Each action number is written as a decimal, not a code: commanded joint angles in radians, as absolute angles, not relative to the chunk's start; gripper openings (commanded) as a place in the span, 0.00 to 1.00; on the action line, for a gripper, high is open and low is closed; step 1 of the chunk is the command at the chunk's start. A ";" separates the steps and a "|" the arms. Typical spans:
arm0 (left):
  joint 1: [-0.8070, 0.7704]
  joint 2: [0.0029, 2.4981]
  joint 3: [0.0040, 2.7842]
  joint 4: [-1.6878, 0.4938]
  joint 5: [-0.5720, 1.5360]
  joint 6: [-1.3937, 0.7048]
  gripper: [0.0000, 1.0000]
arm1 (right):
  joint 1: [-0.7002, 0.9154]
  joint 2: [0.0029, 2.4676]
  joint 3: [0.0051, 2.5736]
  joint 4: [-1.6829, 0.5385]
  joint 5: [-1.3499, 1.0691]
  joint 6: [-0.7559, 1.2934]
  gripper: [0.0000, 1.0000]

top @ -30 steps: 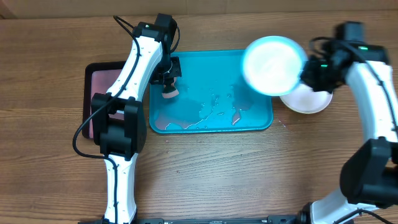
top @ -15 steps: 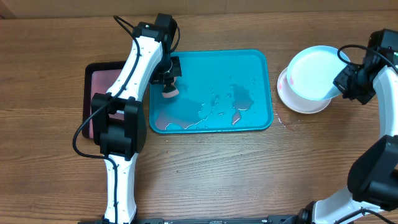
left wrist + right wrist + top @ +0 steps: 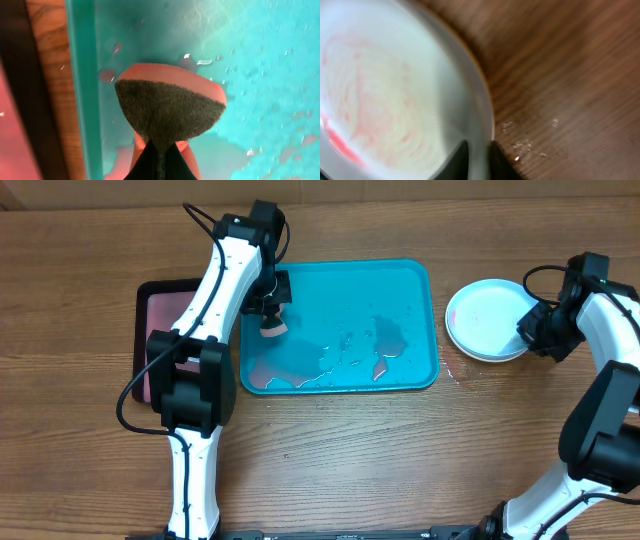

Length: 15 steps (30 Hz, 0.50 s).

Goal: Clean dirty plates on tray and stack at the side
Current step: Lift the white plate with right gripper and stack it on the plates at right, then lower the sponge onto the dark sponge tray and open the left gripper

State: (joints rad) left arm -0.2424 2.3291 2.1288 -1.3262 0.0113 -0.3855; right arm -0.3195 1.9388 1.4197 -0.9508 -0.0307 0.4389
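Observation:
The teal tray (image 3: 400,280) holds no plates, only water puddles and reddish smears. My left gripper (image 3: 270,308) is shut on a pink sponge with a dark scrub face (image 3: 272,328) and holds it over the tray's left part; the left wrist view shows the sponge (image 3: 167,107) pinched in the fingers (image 3: 161,160). The light blue plate (image 3: 485,318) lies on top of a white plate on the table right of the tray. My right gripper (image 3: 530,335) is opening at its right rim, as the right wrist view shows (image 3: 479,155). Faint pink smears show inside this plate (image 3: 395,90). No yellow-green plate is in view.
A smaller black-rimmed tray with a pinkish inside (image 3: 150,330) lies left of the teal tray, under my left arm. Small drops of liquid lie on the wooden table (image 3: 530,142) beside the plate stack.
My right gripper carried the light blue plate from above the tray's right end rightward and down onto the white plate. The left arm and the sponge have not moved.

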 commanded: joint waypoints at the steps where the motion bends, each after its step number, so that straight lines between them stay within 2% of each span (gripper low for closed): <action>1: -0.243 2.337 2.288 -1.402 -0.054 -0.359 0.04 | -0.286 1.943 1.422 -0.932 -0.138 0.387 0.35; 5: -0.237 2.331 2.456 -1.512 -0.117 -0.359 0.04 | -0.269 1.943 1.443 -0.977 -0.159 0.359 0.68; 8: -0.227 2.326 2.573 -1.594 -0.160 -0.359 0.04 | -0.269 1.939 1.513 -1.056 -0.159 0.358 0.78; 15: -0.159 2.320 2.667 -1.690 -0.172 -0.344 0.04 | -0.258 1.895 1.699 -1.188 -0.160 0.358 0.91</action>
State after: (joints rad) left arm -0.2005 2.3390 2.6427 -1.6859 -0.1413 -0.3729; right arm -0.2665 1.9415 1.6230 -1.1717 -0.1509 0.3622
